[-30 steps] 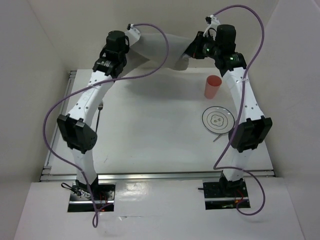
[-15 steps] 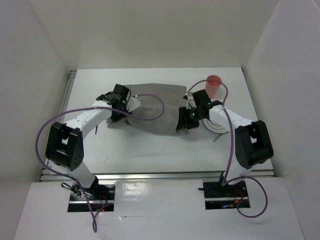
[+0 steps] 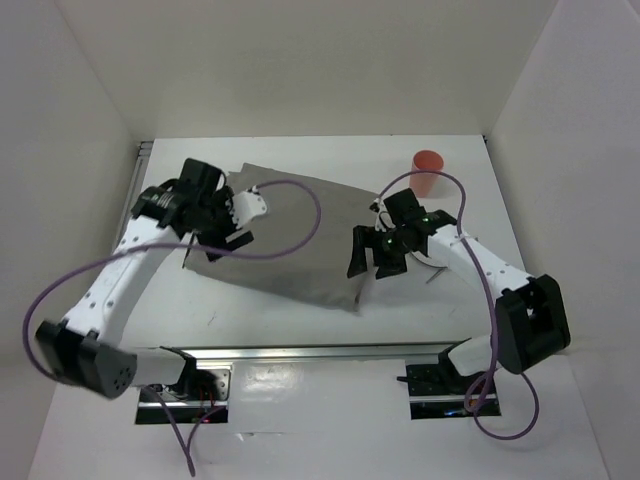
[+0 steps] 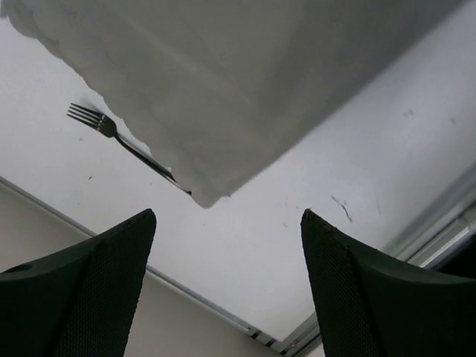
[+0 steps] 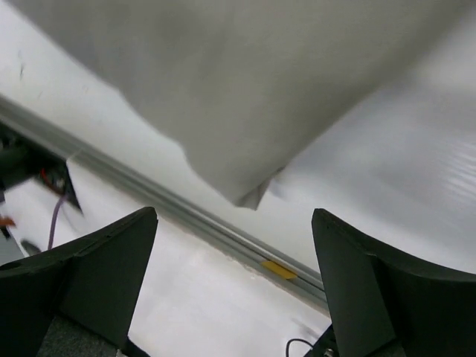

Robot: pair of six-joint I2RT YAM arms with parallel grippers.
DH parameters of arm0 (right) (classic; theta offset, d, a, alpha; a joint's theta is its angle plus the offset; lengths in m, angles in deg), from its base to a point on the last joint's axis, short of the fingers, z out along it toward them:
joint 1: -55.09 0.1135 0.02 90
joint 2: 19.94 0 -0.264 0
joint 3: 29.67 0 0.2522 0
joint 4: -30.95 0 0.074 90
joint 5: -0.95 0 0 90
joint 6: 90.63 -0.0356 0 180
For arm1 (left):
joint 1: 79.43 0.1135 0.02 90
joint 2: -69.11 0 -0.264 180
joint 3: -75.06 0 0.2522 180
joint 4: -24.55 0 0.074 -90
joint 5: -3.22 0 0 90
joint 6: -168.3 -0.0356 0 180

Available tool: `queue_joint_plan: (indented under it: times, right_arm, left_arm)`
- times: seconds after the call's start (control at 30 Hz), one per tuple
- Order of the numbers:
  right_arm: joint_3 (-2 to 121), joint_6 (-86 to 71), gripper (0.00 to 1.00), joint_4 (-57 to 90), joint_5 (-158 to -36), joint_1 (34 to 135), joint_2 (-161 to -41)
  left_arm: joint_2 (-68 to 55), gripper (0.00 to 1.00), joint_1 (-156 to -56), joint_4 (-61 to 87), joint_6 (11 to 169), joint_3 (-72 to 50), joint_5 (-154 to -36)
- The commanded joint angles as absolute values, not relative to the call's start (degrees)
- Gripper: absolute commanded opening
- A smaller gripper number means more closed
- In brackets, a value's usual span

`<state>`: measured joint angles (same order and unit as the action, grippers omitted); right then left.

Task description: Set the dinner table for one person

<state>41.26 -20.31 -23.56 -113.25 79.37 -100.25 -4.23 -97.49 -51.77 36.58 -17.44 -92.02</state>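
A grey cloth mat lies spread on the white dinner table, skewed, with its near corner towards the front rail. My left gripper hovers open over the mat's left edge. In the left wrist view the gripper holds nothing, and the mat's corner lies beyond the fingers. A fork pokes out from under that corner. My right gripper is open at the mat's right edge. The right wrist view shows it empty, with the mat lying free ahead.
A red cup stands upright at the back right. A white plate is mostly hidden under my right forearm. The metal front rail runs close below the mat's near corner. White walls enclose the table.
Both arms came down from the back, where they held the mat aloft. The mat now lies on the table, and both grippers have opened and let it go.
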Motion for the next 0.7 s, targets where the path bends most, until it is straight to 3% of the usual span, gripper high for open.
queue_joint_plan:
  times: [0.0,0.13,0.23,0.47,0.67]
  right_arm:
    - [44.64,-24.09,0.93,-26.24,-106.89,76.37,-102.63]
    - [46.41,-26.03,0.90,-21.07,-106.36,71.98,-111.05]
    - [46.41,-26.55,0.87,-16.23,-112.74,69.07,-115.11]
    - [55.00,-26.03,0.87,-10.05,-108.84,69.07,-127.58]
    - [62.13,-24.27,0.86,-12.17,-104.79,69.07,-132.78]
  left_arm:
    - [-16.20,0.84,-96.22,-40.29,49.27,-19.54,-85.40]
    - [-32.81,0.83,-91.49,-37.81,57.28,-29.82,-79.23]
    - [-42.32,0.83,-87.62,-36.77,61.59,-35.19,-76.15]
    - [-46.73,0.83,-85.49,-31.75,62.74,-34.58,-77.19]
    - [-48.04,0.84,-85.49,-28.58,60.46,-44.23,-85.72]
